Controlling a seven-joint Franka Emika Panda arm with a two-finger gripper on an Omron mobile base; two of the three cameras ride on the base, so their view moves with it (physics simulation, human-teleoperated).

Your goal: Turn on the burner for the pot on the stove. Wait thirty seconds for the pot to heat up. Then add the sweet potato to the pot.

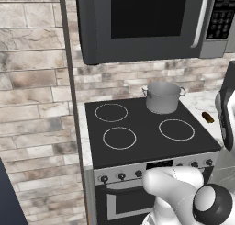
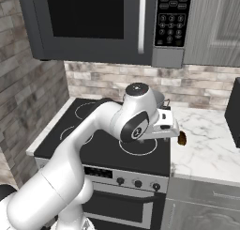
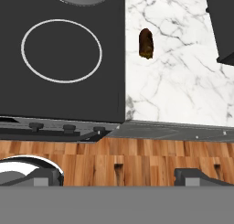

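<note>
Fingertips [image 3: 192, 175] of the gripper [image 3: 155, 175] stood spread wide, holding nothing, above the wooden floor [image 3: 137, 154]. Ahead, the sweet potato [image 3: 146, 43] lay on the marble counter [image 3: 183, 81], just beside the stove [image 3: 109, 58], well apart from the pot [image 1: 162, 97].

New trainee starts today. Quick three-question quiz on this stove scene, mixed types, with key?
1. True or false: the sweet potato lies on the marble counter, right of the stove.
2. The pot sits on which burner? A back right, B front left, C front right.
3. Fill in: the gripper is ___ and holds nothing.

Key: 1 true; 2 A; 3 open.
</note>
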